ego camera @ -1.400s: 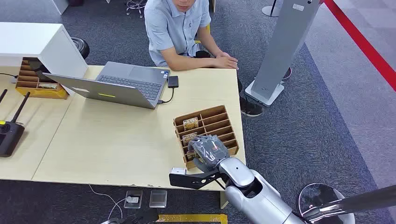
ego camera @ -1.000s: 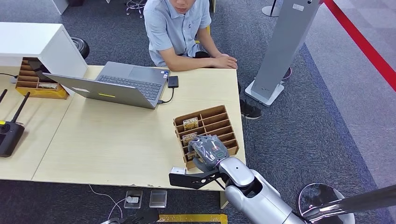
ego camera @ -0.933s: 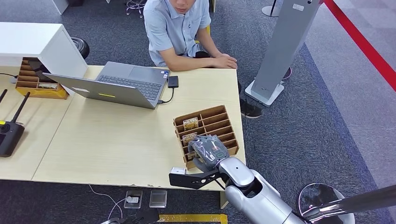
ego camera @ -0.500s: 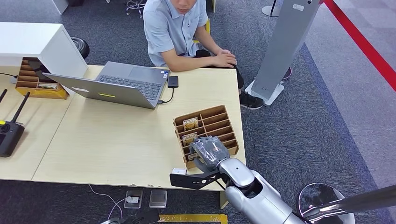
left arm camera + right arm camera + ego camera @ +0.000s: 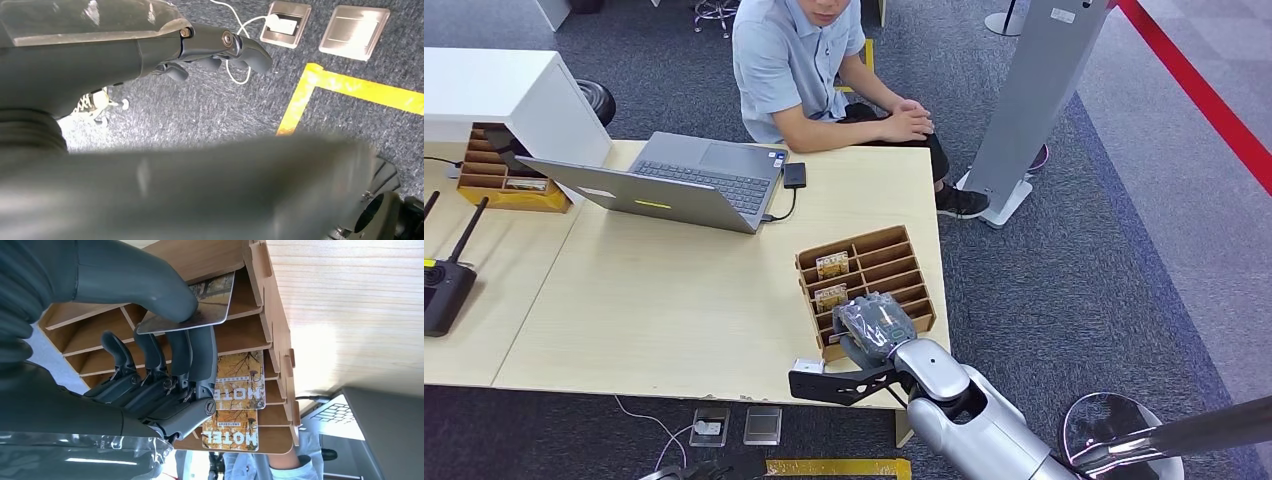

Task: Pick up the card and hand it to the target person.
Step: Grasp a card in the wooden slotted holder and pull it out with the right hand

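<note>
Your right hand (image 5: 876, 325) sits over the wooden card rack (image 5: 894, 248) at the table (image 5: 664, 300) edge, its thumb and fingers (image 5: 202, 355) pinching a card (image 5: 212, 302) that is partly out of a slot. Two HOTEL cards (image 5: 240, 382) lie in neighbouring slots. Your left hand (image 5: 220, 47) hangs over the carpet, fingers curled in on nothing. The person (image 5: 799, 60) sits across the table beside the laptop (image 5: 684, 180).
</note>
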